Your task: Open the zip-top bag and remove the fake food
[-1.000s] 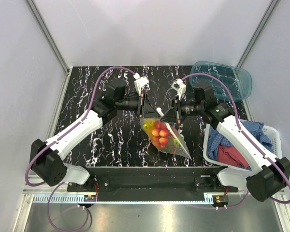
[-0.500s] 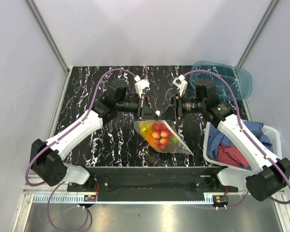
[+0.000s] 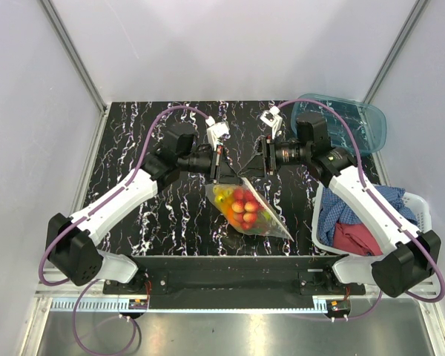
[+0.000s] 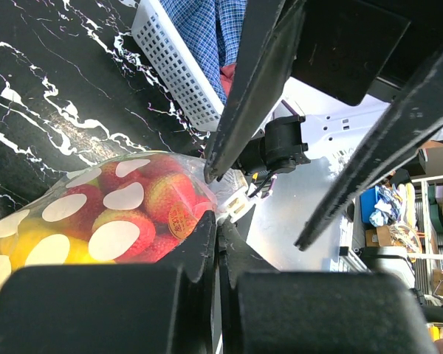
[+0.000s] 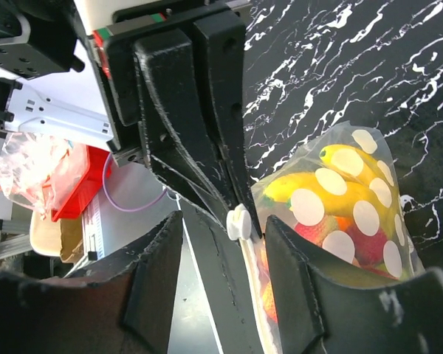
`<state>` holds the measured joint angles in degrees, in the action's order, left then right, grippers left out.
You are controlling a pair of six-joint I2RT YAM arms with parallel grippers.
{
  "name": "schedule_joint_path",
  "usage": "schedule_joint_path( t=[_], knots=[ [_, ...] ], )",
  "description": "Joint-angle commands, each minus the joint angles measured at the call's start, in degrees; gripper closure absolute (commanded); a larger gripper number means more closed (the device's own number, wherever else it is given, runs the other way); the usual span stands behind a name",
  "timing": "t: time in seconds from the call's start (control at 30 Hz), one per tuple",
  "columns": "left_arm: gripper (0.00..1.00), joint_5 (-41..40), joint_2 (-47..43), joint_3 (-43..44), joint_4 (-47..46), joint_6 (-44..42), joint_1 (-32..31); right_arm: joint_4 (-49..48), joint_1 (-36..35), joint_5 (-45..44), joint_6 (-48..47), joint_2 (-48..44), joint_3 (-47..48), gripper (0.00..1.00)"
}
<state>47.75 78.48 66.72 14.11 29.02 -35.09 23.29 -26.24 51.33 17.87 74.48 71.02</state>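
Note:
The zip-top bag (image 3: 246, 211) hangs above the black table, clear with pale round dots. Inside it is the fake food: a yellow banana (image 5: 319, 189) and red berries (image 4: 161, 198). My left gripper (image 3: 232, 173) is shut on the bag's top edge, as the left wrist view shows (image 4: 218, 230). Opposite it, my right gripper (image 3: 249, 168) is open. In the right wrist view its fingers (image 5: 159, 280) stand on either side of the zip strip's white slider (image 5: 238, 222) without touching it.
A teal translucent tray (image 3: 358, 123) lies at the back right. A white slatted basket (image 3: 414, 204) holding blue and red cloths stands at the right edge. The black marbled table (image 3: 144, 137) lies under the hanging bag.
My right gripper has opened and let go of the bag's top, rising slightly. My left gripper has shut on the bag's edge. The bag has swung a little to the left.

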Motion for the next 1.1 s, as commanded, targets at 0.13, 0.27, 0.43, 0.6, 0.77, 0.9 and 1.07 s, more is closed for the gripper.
schedule_joint_path(
  t=[0.13,0.27,0.43,0.6,0.77,0.9,1.07],
  knots=[
    [1.00,0.51,-1.84,1.83,-3.47,1.57,-0.06,-3.25,0.22,2.63,-0.55,-0.30,-0.36,0.58],
    [1.00,0.51,-1.57,2.19,-3.83,2.27,-0.07,-3.42,0.14,2.99,-0.55,-0.30,-0.97,0.67],
    [1.00,0.50,-1.57,2.45,-3.74,2.45,-0.06,-3.69,0.22,3.16,-0.64,-0.65,-2.20,0.58],
    [1.00,0.42,-1.75,2.19,-3.74,2.19,-0.06,-3.95,0.31,2.64,-0.73,-0.65,-2.47,0.74],
    [1.00,-1.95,-3.06,1.05,-3.82,2.71,0.28,-3.60,0.57,0.44,-0.99,-2.40,-3.08,1.00],
    [1.00,-3.97,-4.65,-1.23,-7.15,6.83,2.57,-3.60,0.66,-0.71,-1.08,-4.78,-6.33,1.00],
    [1.00,-8.10,-6.06,-2.21,-10.77,11.85,5.29,-2.99,0.75,-1.67,-0.47,-7.94,-9.23,1.00]
  ],
)
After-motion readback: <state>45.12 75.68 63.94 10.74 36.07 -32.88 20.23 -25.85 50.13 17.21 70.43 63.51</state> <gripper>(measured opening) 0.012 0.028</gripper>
